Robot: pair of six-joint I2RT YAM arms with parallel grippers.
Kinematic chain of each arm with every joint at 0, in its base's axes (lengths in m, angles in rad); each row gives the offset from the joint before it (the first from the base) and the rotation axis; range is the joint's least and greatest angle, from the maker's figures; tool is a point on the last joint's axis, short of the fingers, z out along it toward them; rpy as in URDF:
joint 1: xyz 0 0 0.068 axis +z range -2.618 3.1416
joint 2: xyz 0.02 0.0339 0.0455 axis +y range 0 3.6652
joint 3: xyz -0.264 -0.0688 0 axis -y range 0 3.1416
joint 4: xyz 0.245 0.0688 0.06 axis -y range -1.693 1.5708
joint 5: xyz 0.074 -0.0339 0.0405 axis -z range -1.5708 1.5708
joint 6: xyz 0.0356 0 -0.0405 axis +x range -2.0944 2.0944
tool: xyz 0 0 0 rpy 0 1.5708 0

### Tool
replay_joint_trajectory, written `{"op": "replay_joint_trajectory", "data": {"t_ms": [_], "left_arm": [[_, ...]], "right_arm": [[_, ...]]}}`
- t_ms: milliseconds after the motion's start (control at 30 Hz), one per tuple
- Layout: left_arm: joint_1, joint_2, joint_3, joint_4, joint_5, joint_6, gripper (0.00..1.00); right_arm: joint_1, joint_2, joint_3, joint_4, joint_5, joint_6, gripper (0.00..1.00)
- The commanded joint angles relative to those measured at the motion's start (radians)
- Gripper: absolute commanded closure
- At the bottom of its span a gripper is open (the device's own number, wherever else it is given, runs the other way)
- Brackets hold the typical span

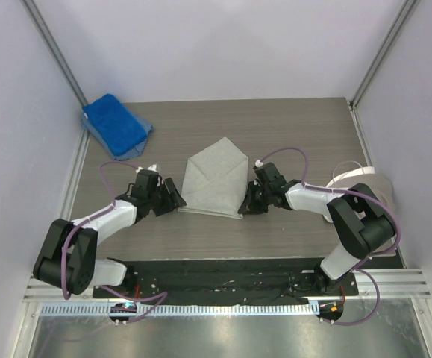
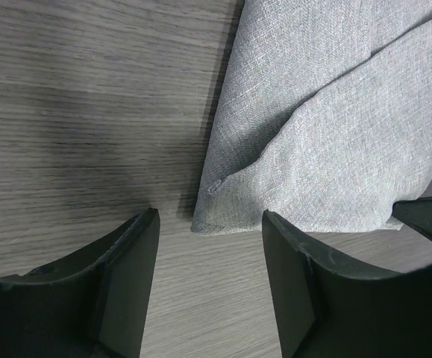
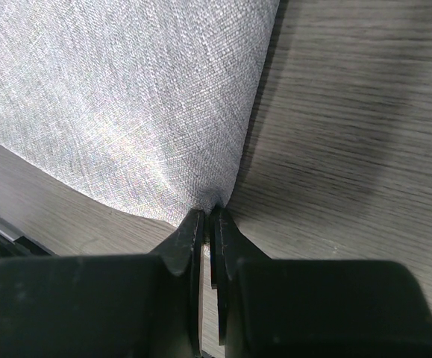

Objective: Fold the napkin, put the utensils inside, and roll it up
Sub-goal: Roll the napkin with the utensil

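Note:
The light grey napkin (image 1: 214,179) lies folded on the table, its flaps meeting in a point at the far side. My left gripper (image 1: 177,197) is open and empty, just off the napkin's near left corner (image 2: 208,220). My right gripper (image 1: 247,205) is shut on the napkin's near right corner (image 3: 212,203), pinching the fabric between its fingertips. The napkin fills the upper left of the right wrist view (image 3: 126,97). No purple utensil shows in any view.
A bright blue towel (image 1: 115,123) lies at the table's far left corner. A white ringed object (image 1: 361,179) sits at the right edge behind the right arm. The table's wood surface (image 1: 305,134) runs between grey side walls.

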Motion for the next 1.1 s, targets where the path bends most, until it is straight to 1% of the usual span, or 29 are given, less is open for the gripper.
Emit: {"op": "replay_joint_trajectory", "data": {"t_ms": [0,67,133,367,400,433,467,567,600,667,733,767,833,867,933,967,1000,1067], "left_arm": [[0.004,0.019,-0.015,0.063,0.002,-0.032,0.43],[0.006,0.031,-0.024,0.081,-0.001,-0.035,0.44],[0.006,0.042,-0.034,0.110,-0.002,-0.040,0.48],[0.006,0.069,-0.041,0.120,-0.005,-0.044,0.63],[0.006,0.074,-0.042,0.121,-0.005,-0.046,0.68],[0.006,0.080,-0.041,0.126,-0.001,-0.049,0.71],[0.006,0.092,-0.039,0.133,0.008,-0.054,0.76],[0.006,0.112,-0.030,0.144,0.027,-0.055,0.87],[0.006,0.121,-0.025,0.141,0.028,-0.055,0.94],[0.007,0.126,-0.002,0.126,0.028,-0.043,1.00],[0.009,0.126,0.015,0.092,0.030,-0.035,1.00],[0.013,0.122,0.030,0.091,0.031,-0.032,1.00],[0.023,0.117,0.050,0.030,0.048,-0.020,1.00],[0.024,0.115,0.074,0.013,0.053,-0.011,1.00],[0.038,0.120,0.109,-0.045,0.071,0.009,1.00],[0.038,0.121,0.116,-0.057,0.080,0.008,1.00],[0.039,0.126,0.117,-0.054,0.115,-0.010,1.00],[0.047,0.143,0.128,-0.066,0.154,-0.023,1.00]], "right_arm": [[-0.001,0.042,-0.027,-0.007,0.050,-0.011,0.99],[-0.003,0.042,-0.027,-0.005,0.050,-0.011,0.99],[-0.001,0.042,-0.028,-0.004,0.048,-0.011,0.99],[-0.003,0.042,-0.031,-0.004,0.050,-0.011,0.99],[-0.005,0.041,-0.031,-0.002,0.051,-0.011,0.99],[-0.005,0.039,-0.031,-0.002,0.053,-0.010,0.99],[-0.005,0.036,-0.031,-0.003,0.054,-0.013,0.99],[-0.005,0.022,-0.030,-0.007,0.061,-0.019,0.99],[-0.005,0.019,-0.028,-0.007,0.062,-0.022,0.99],[-0.005,0.007,-0.020,-0.013,0.067,-0.040,0.98],[-0.005,-0.016,-0.002,-0.025,0.077,-0.074,0.93],[-0.005,-0.025,0.006,-0.046,0.085,-0.089,0.85],[-0.003,-0.070,0.038,-0.075,0.140,-0.121,0.76],[-0.001,-0.087,0.047,-0.107,0.163,-0.150,0.67],[-0.003,-0.148,0.067,-0.132,0.231,-0.187,0.56],[0.000,-0.171,0.073,-0.137,0.252,-0.226,0.47],[0.006,-0.191,0.079,-0.135,0.296,-0.244,0.43],[0.021,-0.242,0.088,-0.116,0.324,-0.296,0.39]]}}
